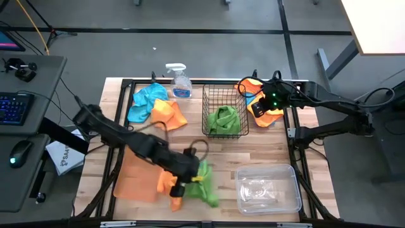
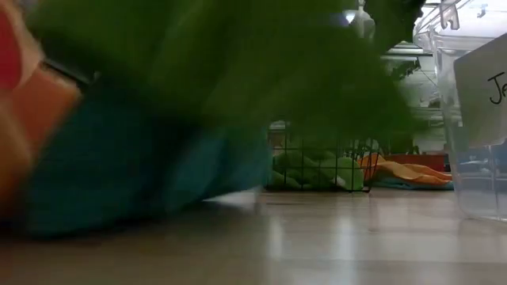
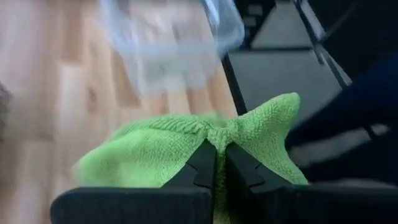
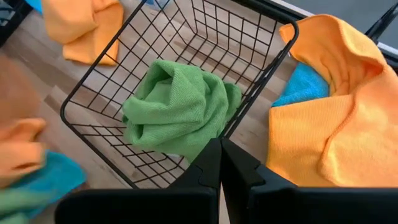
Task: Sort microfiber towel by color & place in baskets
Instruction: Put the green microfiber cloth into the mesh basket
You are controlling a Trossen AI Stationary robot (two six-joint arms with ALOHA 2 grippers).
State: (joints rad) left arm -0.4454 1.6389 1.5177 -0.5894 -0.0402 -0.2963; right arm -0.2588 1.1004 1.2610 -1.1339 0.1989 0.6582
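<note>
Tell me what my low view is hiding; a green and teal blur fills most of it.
Observer: That green is a lime green towel, pinched in the shut left gripper near the table's front edge.
Operator: Report what already sits in the wire basket.
Observer: One green towel, bunched on the floor of the black wire basket.
Operator: Say where the right arm is.
Observer: The right gripper is shut and empty, beside the basket and above an orange towel.
Operator: Check the clear bin.
Observer: From above, the clear plastic bin holds no towel.
</note>
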